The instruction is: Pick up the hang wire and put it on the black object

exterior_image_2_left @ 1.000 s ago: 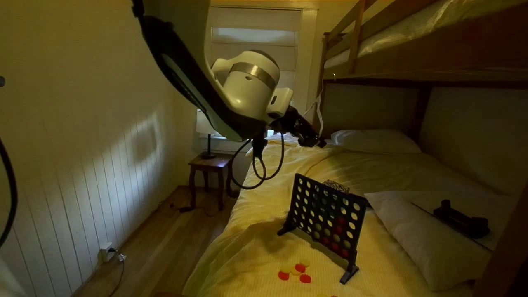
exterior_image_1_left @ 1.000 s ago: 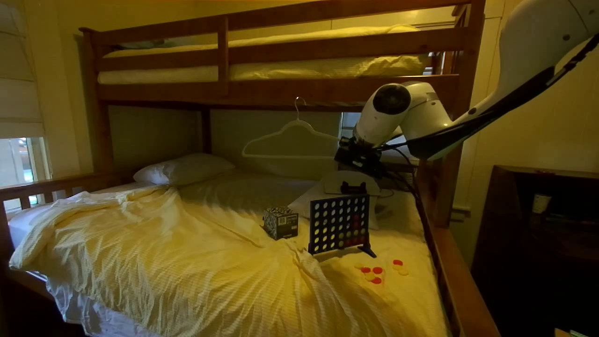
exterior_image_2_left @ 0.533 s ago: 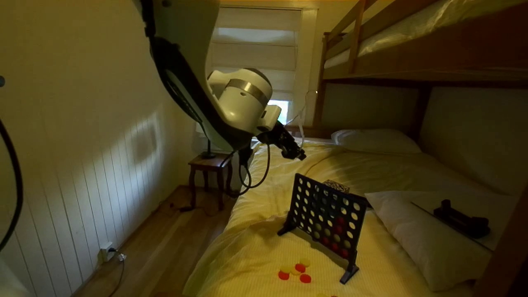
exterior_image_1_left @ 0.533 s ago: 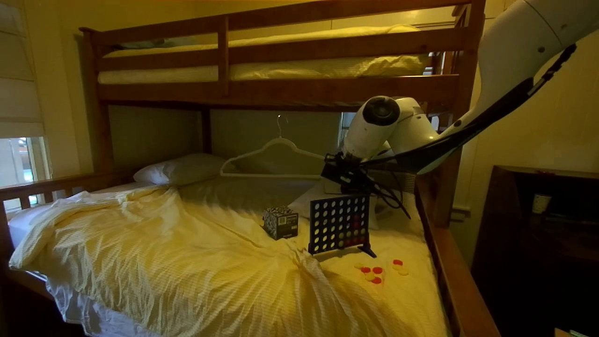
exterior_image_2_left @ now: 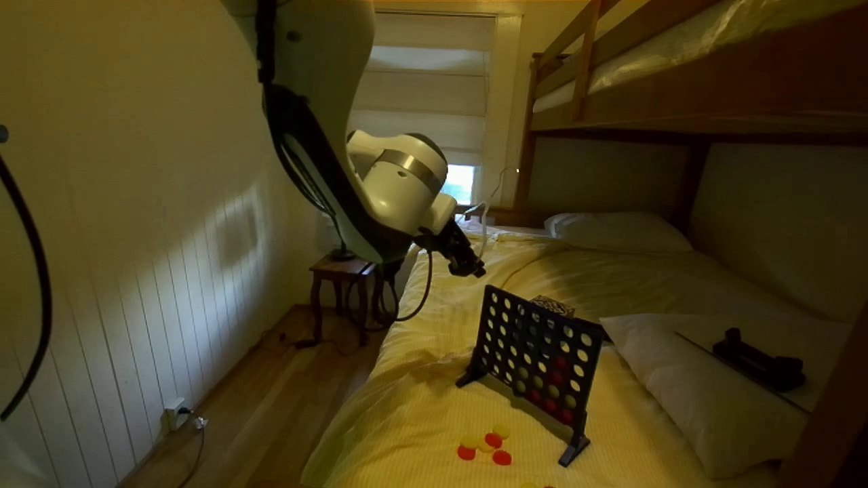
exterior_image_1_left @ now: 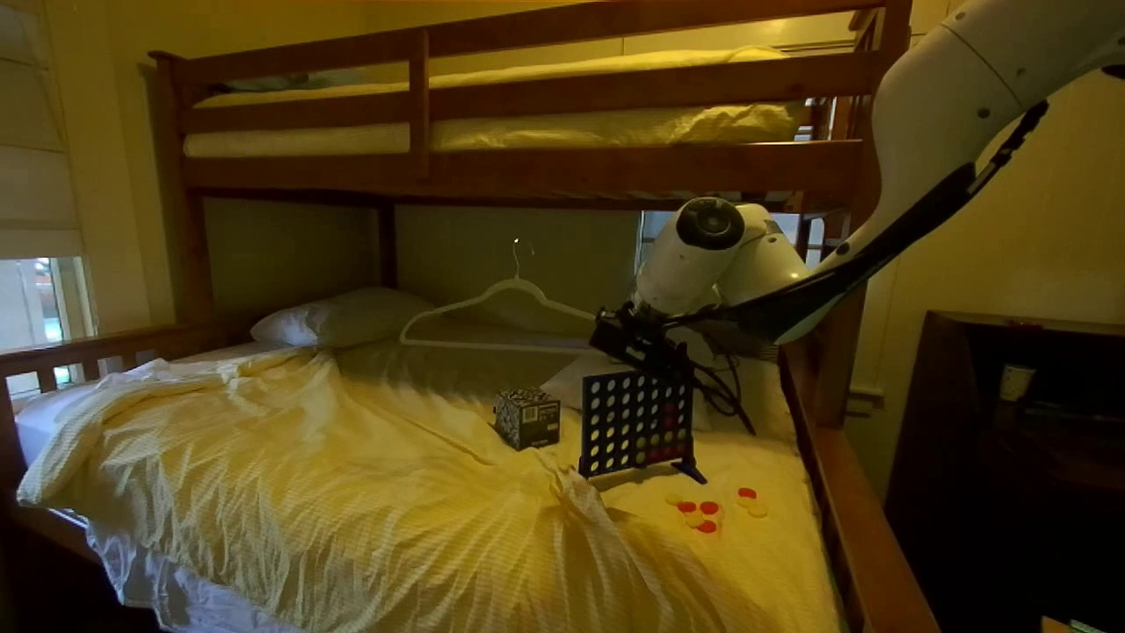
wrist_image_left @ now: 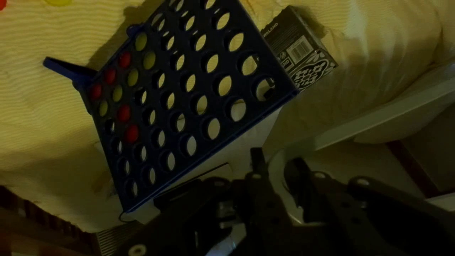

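- One end of the hanger (exterior_image_1_left: 517,283) is clasped between the closed jaws of the gripper (wrist_image_left: 277,159).
- The hanger is held above the bed (exterior_image_1_left: 334,492), apart from the black grid board (exterior_image_1_left: 636,420).
- In an exterior view, the board is stood upright near the bed's right-hand edge.
- Red and yellow discs (exterior_image_1_left: 708,507) are strewn toward the bed's near right corner.

A yellow-covered bed (exterior_image_1_left: 378,492) carries an upright black round-holed grid board (exterior_image_1_left: 648,422), dark patterned box (exterior_image_1_left: 527,419), red and yellow discs (exterior_image_1_left: 708,507), white pillows (exterior_image_1_left: 347,318)
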Action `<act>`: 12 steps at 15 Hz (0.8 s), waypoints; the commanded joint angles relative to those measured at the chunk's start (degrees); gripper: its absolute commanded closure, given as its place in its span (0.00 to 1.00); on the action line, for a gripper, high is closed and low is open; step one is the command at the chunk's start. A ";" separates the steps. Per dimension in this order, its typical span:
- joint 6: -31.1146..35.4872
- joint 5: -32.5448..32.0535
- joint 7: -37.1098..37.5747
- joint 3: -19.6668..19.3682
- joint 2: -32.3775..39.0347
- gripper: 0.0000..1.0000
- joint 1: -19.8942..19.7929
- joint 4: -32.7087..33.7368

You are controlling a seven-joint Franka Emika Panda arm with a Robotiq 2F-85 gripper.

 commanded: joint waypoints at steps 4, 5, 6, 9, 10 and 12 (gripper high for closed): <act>1.90 3.73 4.34 0.28 3.48 0.95 -0.15 0.36; 2.51 4.67 4.39 0.29 4.09 0.95 -0.22 0.16; 3.56 5.58 4.61 0.21 4.62 0.95 -0.38 -0.04; 6.24 6.27 5.23 -0.20 5.61 0.95 -0.97 -1.44; 7.59 4.74 6.29 -0.69 5.32 0.95 -1.39 -2.44; 5.75 4.81 4.84 -0.50 5.81 0.81 -0.79 -1.58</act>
